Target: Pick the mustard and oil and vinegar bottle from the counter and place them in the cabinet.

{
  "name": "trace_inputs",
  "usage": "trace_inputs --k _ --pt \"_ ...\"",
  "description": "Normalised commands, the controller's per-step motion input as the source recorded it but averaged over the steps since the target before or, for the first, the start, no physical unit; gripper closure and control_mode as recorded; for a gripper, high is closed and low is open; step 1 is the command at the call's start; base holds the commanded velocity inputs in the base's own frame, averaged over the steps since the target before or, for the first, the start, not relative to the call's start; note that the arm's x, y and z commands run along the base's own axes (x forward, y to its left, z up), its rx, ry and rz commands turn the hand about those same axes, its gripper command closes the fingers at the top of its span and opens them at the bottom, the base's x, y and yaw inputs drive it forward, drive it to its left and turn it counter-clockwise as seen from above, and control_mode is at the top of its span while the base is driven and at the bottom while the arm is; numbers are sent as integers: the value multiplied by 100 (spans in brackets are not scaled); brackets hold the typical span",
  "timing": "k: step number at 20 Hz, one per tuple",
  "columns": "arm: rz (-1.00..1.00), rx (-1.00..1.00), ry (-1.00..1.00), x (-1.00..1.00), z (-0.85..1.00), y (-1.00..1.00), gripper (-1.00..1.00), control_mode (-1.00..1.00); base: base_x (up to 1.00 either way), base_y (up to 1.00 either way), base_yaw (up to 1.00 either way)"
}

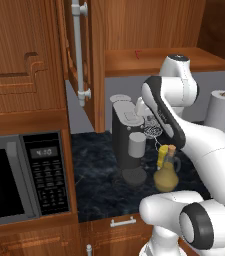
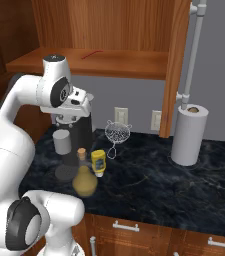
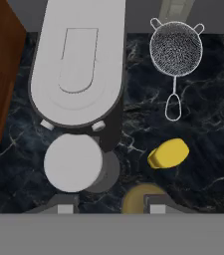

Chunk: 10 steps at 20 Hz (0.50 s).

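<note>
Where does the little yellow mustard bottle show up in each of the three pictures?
Left base view: mustard right of centre, plainly visible beside the neck of the oil and vinegar bottle.
Right base view: lower left of centre, just right of the cruet.
Hand view: seen from above, lower right of centre.
Shared landmark: the wire strainer lying beyond it.

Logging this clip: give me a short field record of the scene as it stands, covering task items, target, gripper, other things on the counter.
mustard: yellow bottle upright on the counter, beside the cruet
oil and vinegar bottle: olive-gold cruet with cork stopper, upright near the counter's front edge
cabinet: door open, shelf board holds neither bottle
gripper: above the counter, looking down over the cruet, jaws apart, holding nothing
other items: coffee machine with a cup, mesh strainer, paper towel roll, microwave
progress: nothing placed yet
</note>
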Motion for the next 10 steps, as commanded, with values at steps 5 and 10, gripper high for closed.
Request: trace_inputs --k 5,10 --pt "0 0 0 -10 -2 0 -100 -100 0 0 0" --pt "0 0 0 -28 -5 0 -100 -100 0 0 0"
